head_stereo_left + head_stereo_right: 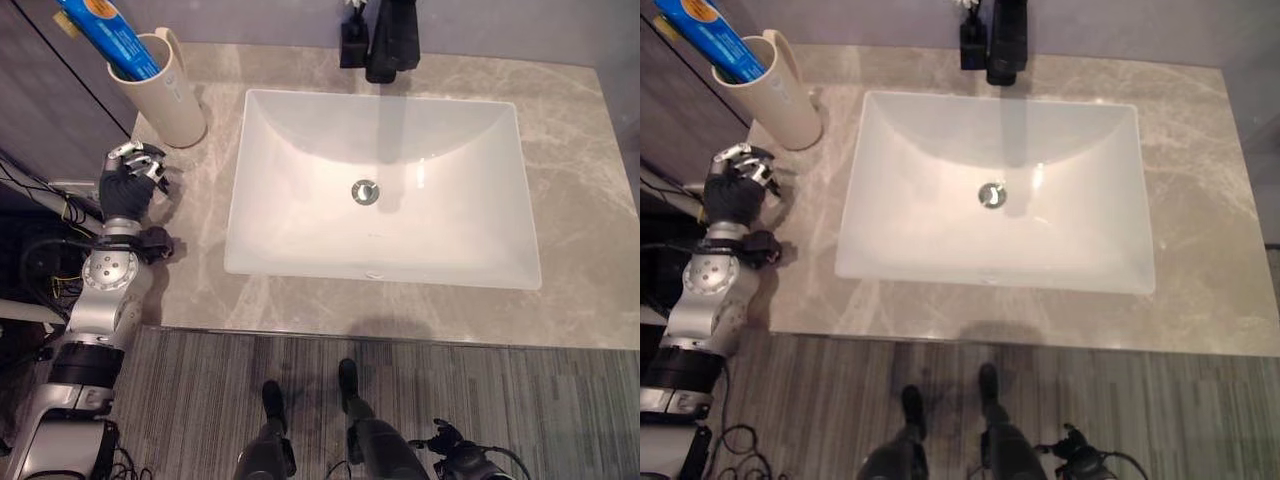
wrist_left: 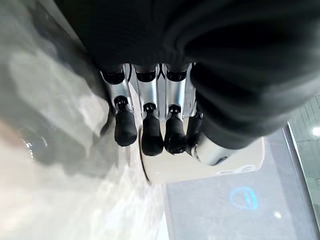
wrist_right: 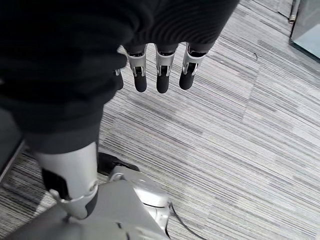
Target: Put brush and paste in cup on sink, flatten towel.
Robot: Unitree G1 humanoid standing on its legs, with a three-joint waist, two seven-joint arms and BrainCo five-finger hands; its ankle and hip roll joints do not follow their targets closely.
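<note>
A cream cup with a handle stands at the counter's back left corner, and a blue paste tube sticks up out of it. My left hand hovers over the counter's left edge, just in front of the cup. In the left wrist view its fingers are curled nearly shut, hold nothing and point at the cup. My right hand hangs low over the carpet, fingers straight and empty.
A white rectangular sink basin is set in the grey marble counter. A black faucet and a small black holder stand behind it. Striped grey carpet lies before the counter.
</note>
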